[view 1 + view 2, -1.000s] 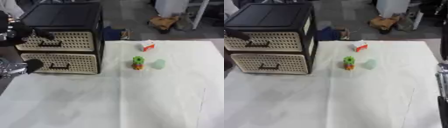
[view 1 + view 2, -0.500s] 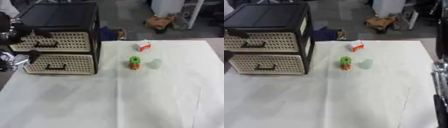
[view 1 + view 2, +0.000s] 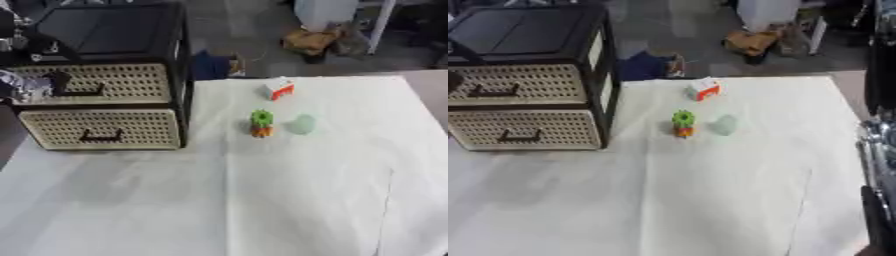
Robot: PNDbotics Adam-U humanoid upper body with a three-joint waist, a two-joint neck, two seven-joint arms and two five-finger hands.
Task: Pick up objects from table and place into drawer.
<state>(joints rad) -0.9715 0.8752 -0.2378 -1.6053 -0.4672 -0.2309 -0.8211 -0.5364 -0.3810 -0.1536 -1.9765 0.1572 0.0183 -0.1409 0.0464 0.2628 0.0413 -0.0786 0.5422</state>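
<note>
On the white-covered table (image 3: 262, 200), nothing lies near the robot's edge. At the right rim of the right eye view the right hand (image 3: 875, 220) shows only as dark and silver parts, and I cannot tell how its fingers are set.

Further out, well to the right of the left hand, 3 objects sit in a loose group: a green-and-orange toy (image 3: 261, 123), a pale green piece (image 3: 302, 123) just beside it, and a red-and-white box (image 3: 280, 89) behind them. None has been picked up, and none is touched.

The left hand (image 3: 54, 81) is at the upper drawer (image 3: 96, 85) of the black 2-drawer cabinet (image 3: 114, 30), its fingers on or round the dark handle (image 3: 77, 93). Whether they clasp it I cannot tell. The lower drawer (image 3: 101, 129) sits directly below the hand.

Both drawers look closed, so by my reading the task is at its start: a drawer has yet to be opened, then all 3 objects moved.
</note>
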